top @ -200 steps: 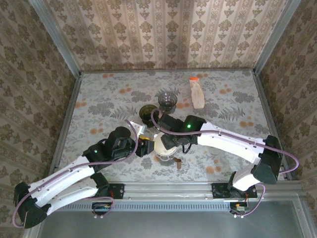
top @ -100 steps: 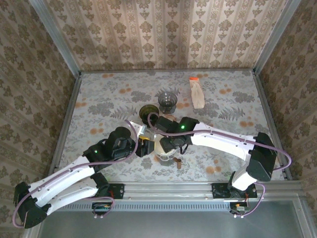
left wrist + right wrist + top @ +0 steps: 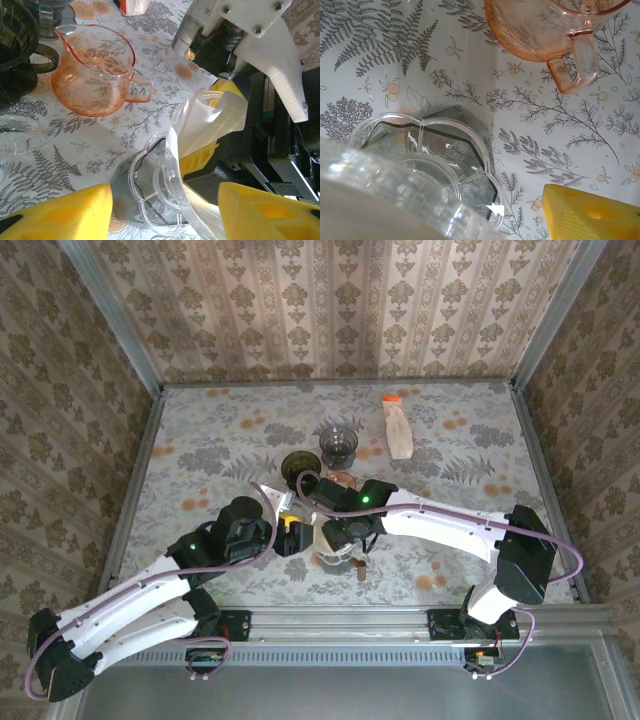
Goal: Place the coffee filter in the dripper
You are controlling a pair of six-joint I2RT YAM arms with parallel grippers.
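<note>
Floral tablecloth is carrying the work: the coffee filter is poking crumpled from the clear dripper, only partly seated by my judgement. Your right gripper is hanging at it, and I cannot tell its grip. Your left gripper is standing wide open around the dripper.

The dripper is clear glossy plastic, the coffee filter thin whitish paper, the pitcher smooth, glossy pink glass.

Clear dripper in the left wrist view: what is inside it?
A white paper filter sits in the dripper, its crumpled top sticking out past the rim. How deep it reaches cannot be seen, because its own folds and the glare on the plastic cover that.
</note>
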